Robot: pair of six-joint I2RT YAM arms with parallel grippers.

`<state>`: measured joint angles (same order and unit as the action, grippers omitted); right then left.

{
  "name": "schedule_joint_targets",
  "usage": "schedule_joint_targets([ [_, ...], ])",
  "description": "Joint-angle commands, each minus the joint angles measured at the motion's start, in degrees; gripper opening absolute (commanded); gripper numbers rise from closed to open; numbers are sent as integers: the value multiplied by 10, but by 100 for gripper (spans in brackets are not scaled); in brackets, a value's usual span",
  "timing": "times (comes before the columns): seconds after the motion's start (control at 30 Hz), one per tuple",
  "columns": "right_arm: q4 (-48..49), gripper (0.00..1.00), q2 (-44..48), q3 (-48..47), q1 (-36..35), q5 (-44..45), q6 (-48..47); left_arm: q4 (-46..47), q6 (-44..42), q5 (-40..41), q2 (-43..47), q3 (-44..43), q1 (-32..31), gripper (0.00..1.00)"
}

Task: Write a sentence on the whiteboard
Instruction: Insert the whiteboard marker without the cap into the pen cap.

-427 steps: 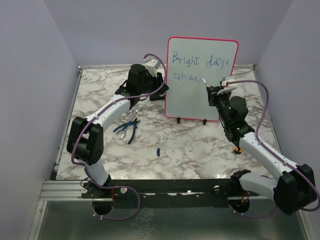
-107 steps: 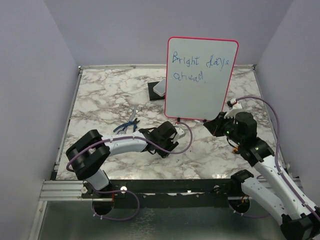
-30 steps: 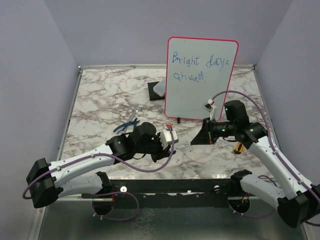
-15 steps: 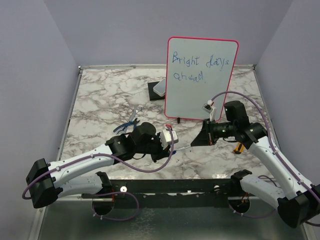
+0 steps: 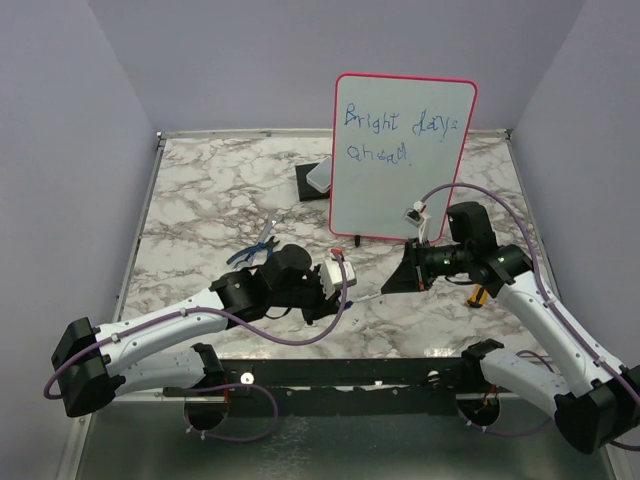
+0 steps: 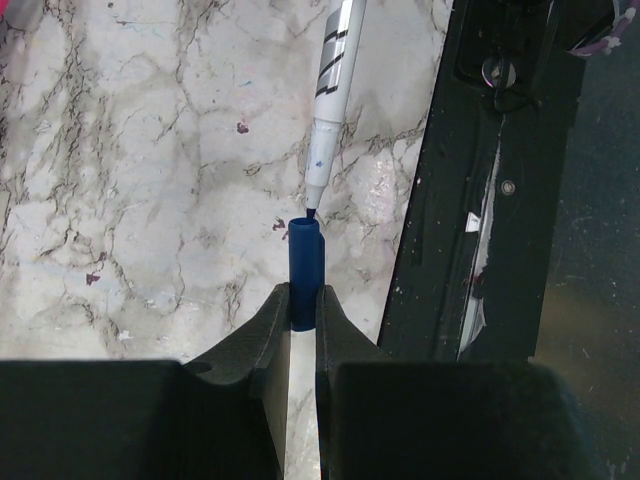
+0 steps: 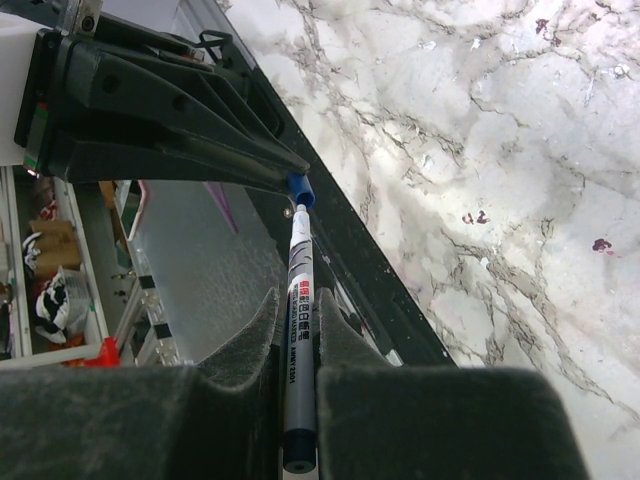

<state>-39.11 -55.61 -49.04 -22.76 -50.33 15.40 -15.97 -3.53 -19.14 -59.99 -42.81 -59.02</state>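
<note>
The whiteboard (image 5: 400,150) stands upright at the back, red-pink frame, with the sentence (image 5: 400,135) "Bright days ahead" in blue on two lines. My right gripper (image 5: 404,279) is shut on a white marker (image 7: 299,330), its tip pointing left. My left gripper (image 5: 340,297) is shut on the marker's blue cap (image 6: 304,268). In the left wrist view the marker (image 6: 331,85) has its tip right at the cap's open mouth. In the right wrist view the cap (image 7: 299,190) sits at the marker's tip, held between the left fingers (image 7: 200,140).
Blue-handled pliers (image 5: 255,252) lie left of the left gripper. A black-and-white eraser block (image 5: 316,177) lies beside the board's left edge. An orange object (image 5: 477,297) lies under the right arm. The black front rail (image 6: 490,180) runs just beside the cap.
Since 14 s ago the last word was finished and both arms came down from the board to the front. In the last second almost nothing moved; marker and cap stay tip to mouth.
</note>
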Motion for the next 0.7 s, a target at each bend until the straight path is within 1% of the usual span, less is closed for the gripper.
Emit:
schedule_joint_targets([
  [0.0, -7, 1, -6, 5, 3, -14, -6, 4, -6, -24, 10, 0, -5, 0],
  [0.27, -4, 1, -15, 5, 3, -18, -8, 3, -6, -27, 11, -2, -8, 0],
  [0.67, -4, 1, -22, 7, 3, -48, -12, 3, -9, -25, 14, -4, -10, 0],
])
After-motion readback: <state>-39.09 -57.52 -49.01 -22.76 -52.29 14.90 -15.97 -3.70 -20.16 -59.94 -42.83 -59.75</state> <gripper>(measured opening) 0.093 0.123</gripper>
